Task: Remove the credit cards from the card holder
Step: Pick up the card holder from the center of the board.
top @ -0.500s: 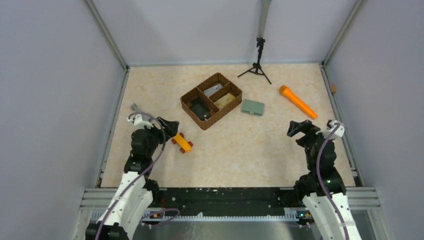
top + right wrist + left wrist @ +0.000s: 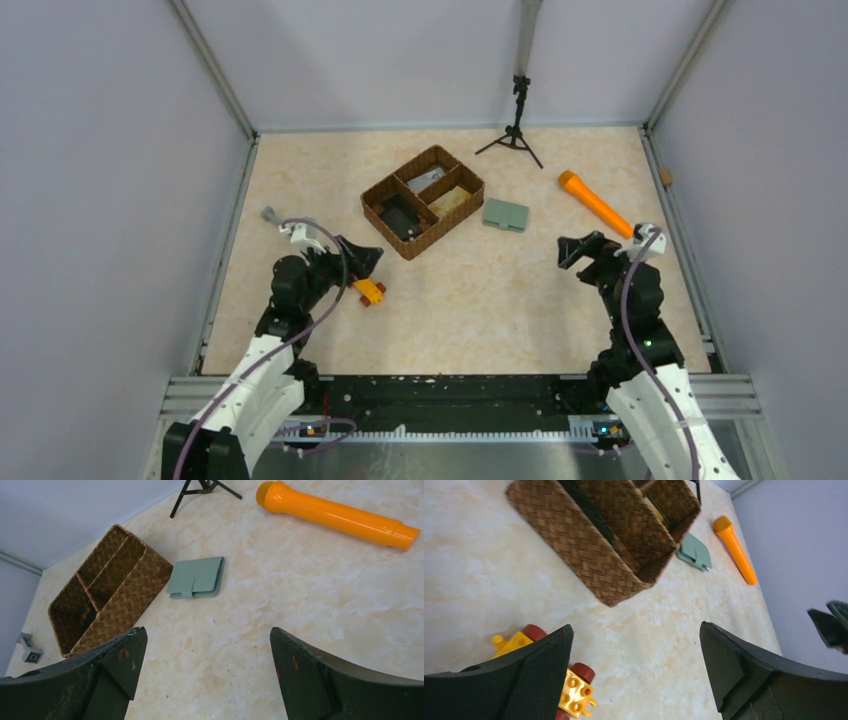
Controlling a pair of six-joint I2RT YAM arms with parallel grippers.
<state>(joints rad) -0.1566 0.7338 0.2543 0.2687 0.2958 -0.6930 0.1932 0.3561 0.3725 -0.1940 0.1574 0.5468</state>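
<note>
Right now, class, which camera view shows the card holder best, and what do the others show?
The right wrist view: the card holder lies whole and closed, its tab visible. Top external shows it small beside the basket; the left wrist view, foreshortened beyond the basket's corner.

Soft, even light is falling from overhead, leaving the marbled bench point(image 2: 500, 300) bright and pale in the top view, with only thin, faint shadows hugging the basket point(image 2: 423, 200) and the orange cylinder point(image 2: 595, 203). The basket's compartments are sitting in deeper shade. The metal plate point(image 2: 450, 460) at the near edge is giving off a dull reflection. In the wrist views the left pincer point(image 2: 636, 630) and right pincer point(image 2: 208, 631) are looming dark and slightly soft, while the card holder point(image 2: 196, 577) is showing crisp and a pale sheen is running along the cylinder
</note>
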